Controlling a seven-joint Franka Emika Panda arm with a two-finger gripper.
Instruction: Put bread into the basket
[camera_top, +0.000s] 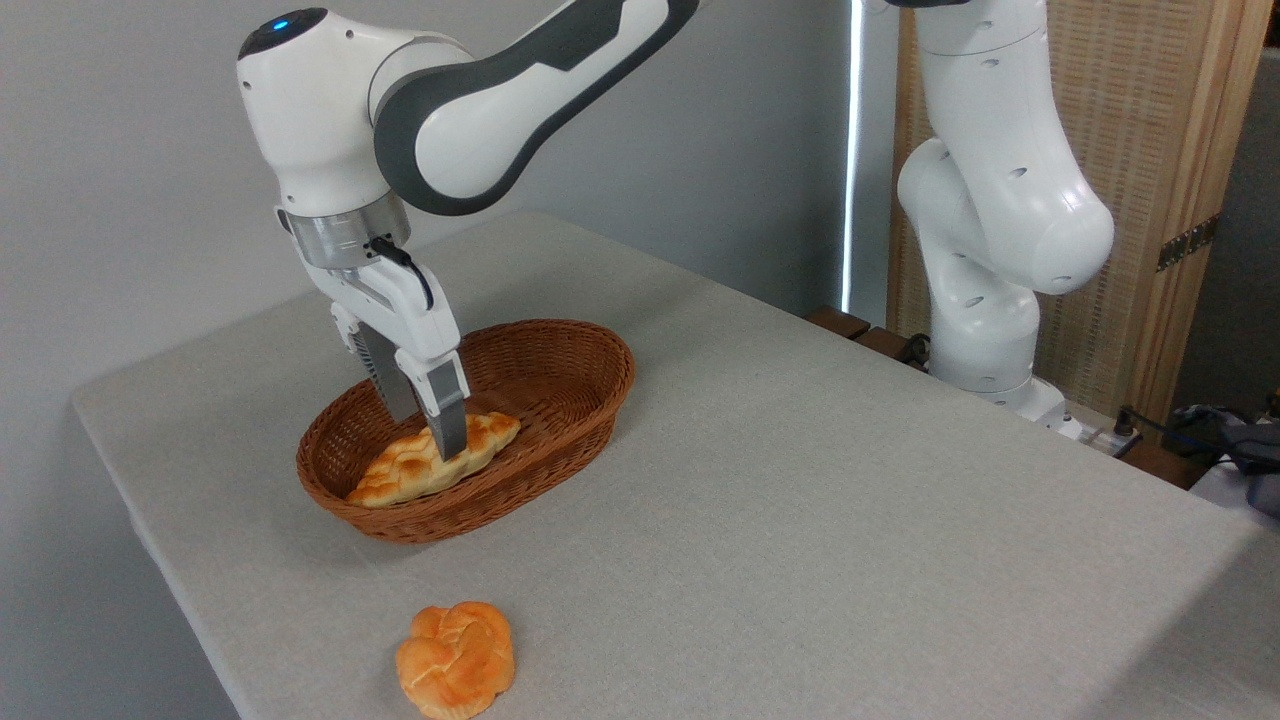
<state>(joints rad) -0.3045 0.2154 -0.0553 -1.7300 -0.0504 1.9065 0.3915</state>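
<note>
Bread (432, 465) lies flat inside basket (570, 352), left half. End effector (432, 432) released, fingers straddling loaf. Risk: loaf snagged by finger on lift, dragged over rim. Bun (455, 660) on counter (800, 500), apart.

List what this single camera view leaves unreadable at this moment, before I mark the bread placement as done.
- Bread underside: the basket near wall hides whether the loaf rests on the floor.
- Arm base: cut off by the top and right edges.
- Small bun: its bottom edge is clipped by the frame.
</note>
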